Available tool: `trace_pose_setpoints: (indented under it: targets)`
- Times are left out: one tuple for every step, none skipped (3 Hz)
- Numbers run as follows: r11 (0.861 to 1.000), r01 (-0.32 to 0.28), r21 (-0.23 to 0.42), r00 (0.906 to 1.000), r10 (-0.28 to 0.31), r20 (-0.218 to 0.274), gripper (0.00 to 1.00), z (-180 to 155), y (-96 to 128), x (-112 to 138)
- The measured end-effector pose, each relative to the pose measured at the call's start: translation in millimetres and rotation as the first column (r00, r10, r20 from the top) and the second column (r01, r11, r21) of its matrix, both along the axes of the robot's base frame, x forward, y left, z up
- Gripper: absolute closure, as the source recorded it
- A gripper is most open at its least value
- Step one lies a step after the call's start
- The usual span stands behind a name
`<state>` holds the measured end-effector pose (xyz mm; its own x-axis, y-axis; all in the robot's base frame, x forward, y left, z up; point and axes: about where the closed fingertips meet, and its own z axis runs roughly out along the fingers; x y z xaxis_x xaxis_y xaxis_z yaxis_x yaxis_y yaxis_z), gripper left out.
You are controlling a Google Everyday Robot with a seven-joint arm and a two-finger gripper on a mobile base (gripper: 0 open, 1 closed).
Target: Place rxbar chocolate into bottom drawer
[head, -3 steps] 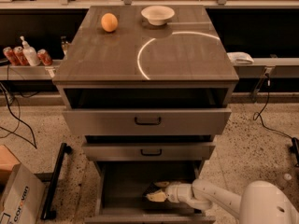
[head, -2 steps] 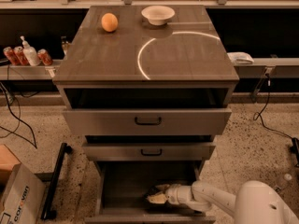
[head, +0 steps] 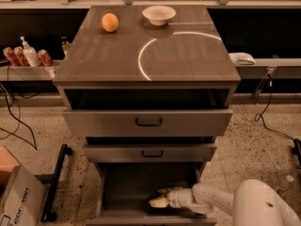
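The grey cabinet [head: 188,60] stands over my hand, its top far above and behind where I reach, and the bottom drawer [head: 127,187] is pulled wide open around me. My arm [head: 214,199] comes in from the right, low over the drawer's front edge, its broad white shoulder bulging at the lower right, a touch nearer the drawer than a second ago. My gripper [head: 157,201] sits inside the bottom drawer near its front, right of the middle, pointing left just above the grey floor, and it has hardly shifted from where it was a moment back. My fingers are partly open, but I cannot tell whether my grip is clenched on something or let go, and I cannot pick out the rxbar chocolate against the dark drawer around my hand, so I cannot say if it is in my grip or lying on the floor. Just above my hand the middle drawer [head: 188,153] juts out a little, and above that the top drawer [head: 108,122] stands further open, both as before. Well off to my left on the ground lies a cardboard box [head: 19,201]. Far above me on the cabinet top rest a white bowl [head: 159,14] and, left of it, an orange [head: 110,22], neither moved.
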<state>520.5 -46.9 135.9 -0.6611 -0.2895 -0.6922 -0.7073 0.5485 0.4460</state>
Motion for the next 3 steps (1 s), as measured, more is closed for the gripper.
trace_pose_setpoints:
  targets:
    - [1.0,-0.002,0.001,1.0,0.002,-0.002,0.36,-0.5,1.9,-0.9]
    - [1.0,-0.004,0.003,1.0,0.004,-0.003,0.12,-1.0,4.0,-1.8]
    - [1.0,-0.006,0.005,1.0,0.006,-0.005,0.0,-1.4,5.6,-2.6]
